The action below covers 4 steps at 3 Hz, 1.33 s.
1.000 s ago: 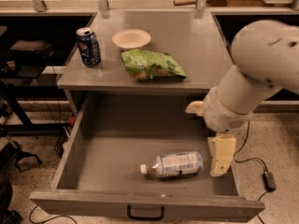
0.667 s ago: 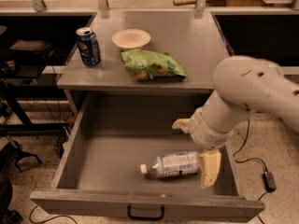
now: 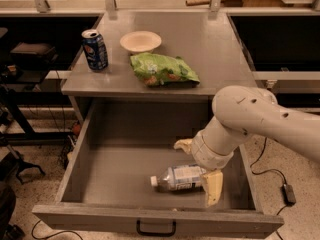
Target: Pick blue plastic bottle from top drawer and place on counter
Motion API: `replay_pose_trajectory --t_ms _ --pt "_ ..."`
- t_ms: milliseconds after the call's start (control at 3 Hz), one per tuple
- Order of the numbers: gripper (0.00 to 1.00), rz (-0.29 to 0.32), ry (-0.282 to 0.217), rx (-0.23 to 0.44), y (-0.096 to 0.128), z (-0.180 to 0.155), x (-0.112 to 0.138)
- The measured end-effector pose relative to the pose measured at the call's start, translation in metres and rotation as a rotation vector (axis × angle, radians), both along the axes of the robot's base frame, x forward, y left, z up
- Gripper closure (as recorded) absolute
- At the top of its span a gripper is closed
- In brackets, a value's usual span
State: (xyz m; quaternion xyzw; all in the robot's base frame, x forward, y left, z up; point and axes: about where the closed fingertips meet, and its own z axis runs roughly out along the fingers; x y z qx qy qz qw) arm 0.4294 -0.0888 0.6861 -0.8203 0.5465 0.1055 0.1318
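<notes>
The blue plastic bottle [image 3: 176,178] lies on its side on the floor of the open top drawer [image 3: 125,169], white cap pointing left. My gripper [image 3: 198,166] is down inside the drawer at the bottle's right end. Its two pale yellow fingers [image 3: 212,186] are spread apart, one behind the bottle and one in front, straddling its base end. I cannot tell whether they touch the bottle. The arm reaches in from the right. The grey counter [image 3: 210,44] lies behind the drawer.
On the counter stand a dark blue soda can [image 3: 95,49] at the left, a white bowl [image 3: 140,41] and a green chip bag [image 3: 162,70]. The drawer's black handle [image 3: 156,229] is at the front. Cables lie on the floor at right.
The arm has swung left and down into the drawer, and the gripper's fingers now sit on either side of the bottle's right end. The bottle has not moved.
</notes>
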Motion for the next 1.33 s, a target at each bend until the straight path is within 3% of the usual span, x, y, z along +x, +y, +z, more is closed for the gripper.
replay_pose_trajectory --t_ms 333,1000,1333 --pt "0.00 0.012 0.009 -0.007 0.004 -0.014 0.015" --pt "0.30 -0.009 0.019 0.000 0.001 -0.042 0.026" --pt "0.22 -0.047 0.020 0.014 -0.006 -0.057 0.031"
